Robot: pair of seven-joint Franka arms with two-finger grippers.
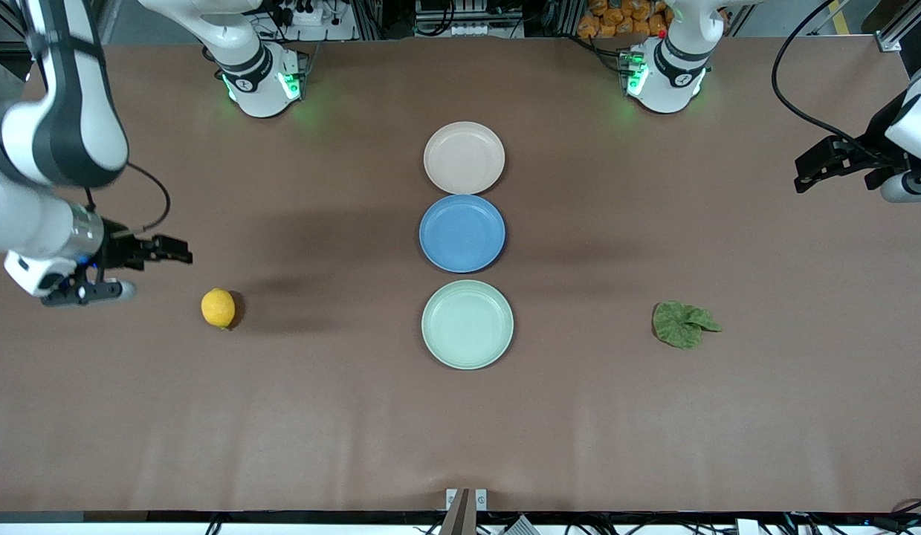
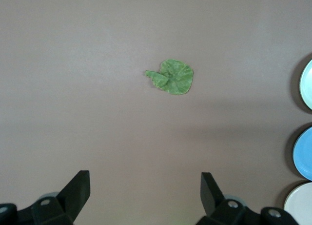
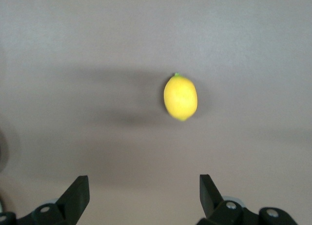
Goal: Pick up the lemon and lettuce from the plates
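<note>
The lemon (image 1: pixel 218 307) lies on the bare table toward the right arm's end, and shows in the right wrist view (image 3: pixel 181 97). The lettuce (image 1: pixel 683 325) lies on the table toward the left arm's end, and shows in the left wrist view (image 2: pixel 173 76). The beige plate (image 1: pixel 464 157) and the mint plate (image 1: pixel 467 324) stand at mid-table with nothing on them. My right gripper (image 1: pixel 174 250) is open and empty over the table beside the lemon (image 3: pixel 144 188). My left gripper (image 1: pixel 806 174) is open and empty over the table's left-arm end (image 2: pixel 145 186).
A blue plate (image 1: pixel 462 233), also bare, sits between the beige and mint plates. All three plates' rims show at the edge of the left wrist view: mint (image 2: pixel 308 83), blue (image 2: pixel 304 154), beige (image 2: pixel 300 205). The arm bases stand along the table's edge farthest from the front camera.
</note>
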